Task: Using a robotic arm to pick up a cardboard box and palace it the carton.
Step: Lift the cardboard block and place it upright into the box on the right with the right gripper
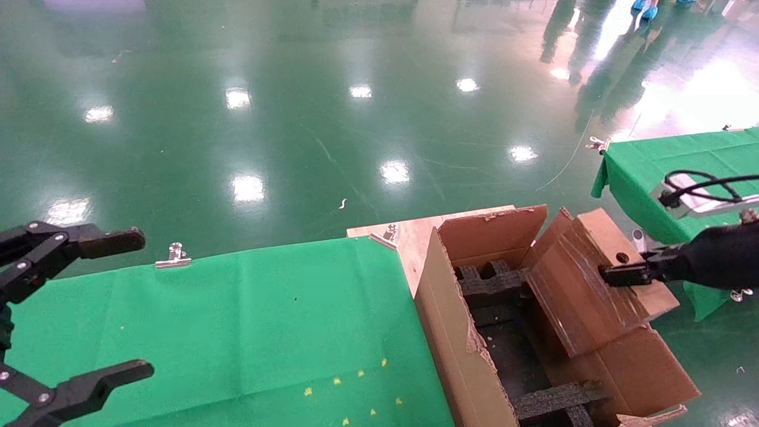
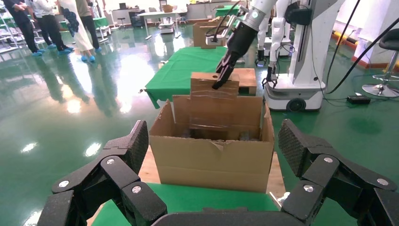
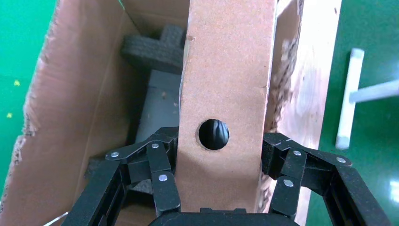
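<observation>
We hold the box (image 1: 584,279) in the right gripper (image 1: 619,275), at the right of the head view, with the fingers (image 3: 162,181) clamped on its two broad faces so that the narrow face with the punched hole (image 3: 213,134) points back at the wrist camera. This grip leaves the long axis of the box free to lead downward, which is the orientation we judge necessary for entry between the foam inserts (image 1: 492,279). The box hangs tilted above the open carton (image 1: 456,332), its lower end inside the mouth near the right wall, and its upper end above the rim; in the left wrist view it projects above the far flap at centre frame. It does not yet appear seated, so we judge the placing step to be in progress. The carton stands on a bare board (image 1: 415,234) at the end of the green-clothed table (image 1: 237,320), lower right of the head view, where both arms can reach it. The left gripper (image 1: 89,308) waits at the lower left of the head view with its fingers spread wide and nothing between them, clear of the carton. The ragged flap edges could snag the box.
</observation>
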You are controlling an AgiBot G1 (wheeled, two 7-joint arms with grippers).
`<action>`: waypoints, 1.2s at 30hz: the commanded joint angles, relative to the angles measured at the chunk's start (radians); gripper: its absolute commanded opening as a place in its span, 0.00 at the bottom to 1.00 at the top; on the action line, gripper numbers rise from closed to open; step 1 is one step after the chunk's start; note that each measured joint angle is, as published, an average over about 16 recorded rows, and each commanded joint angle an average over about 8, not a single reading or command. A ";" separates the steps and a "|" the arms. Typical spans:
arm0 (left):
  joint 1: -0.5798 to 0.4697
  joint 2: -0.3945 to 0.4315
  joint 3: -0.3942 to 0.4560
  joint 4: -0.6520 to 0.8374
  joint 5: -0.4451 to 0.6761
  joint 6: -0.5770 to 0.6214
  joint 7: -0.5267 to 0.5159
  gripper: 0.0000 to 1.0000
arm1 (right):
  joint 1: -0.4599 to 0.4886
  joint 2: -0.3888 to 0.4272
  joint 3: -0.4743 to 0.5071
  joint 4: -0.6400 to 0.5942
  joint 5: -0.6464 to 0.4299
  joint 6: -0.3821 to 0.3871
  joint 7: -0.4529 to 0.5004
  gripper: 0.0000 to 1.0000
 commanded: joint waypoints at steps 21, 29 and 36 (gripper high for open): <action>0.000 0.000 0.000 0.000 0.000 0.000 0.000 1.00 | -0.106 0.018 -0.080 0.137 -0.099 0.208 0.194 0.00; 0.000 0.000 0.001 0.000 0.000 0.000 0.000 1.00 | -0.192 -0.030 -0.102 0.088 -0.047 0.304 0.189 0.00; 0.000 0.000 0.001 0.000 -0.001 0.000 0.000 1.00 | -0.281 -0.087 -0.110 0.010 0.027 0.371 0.156 0.00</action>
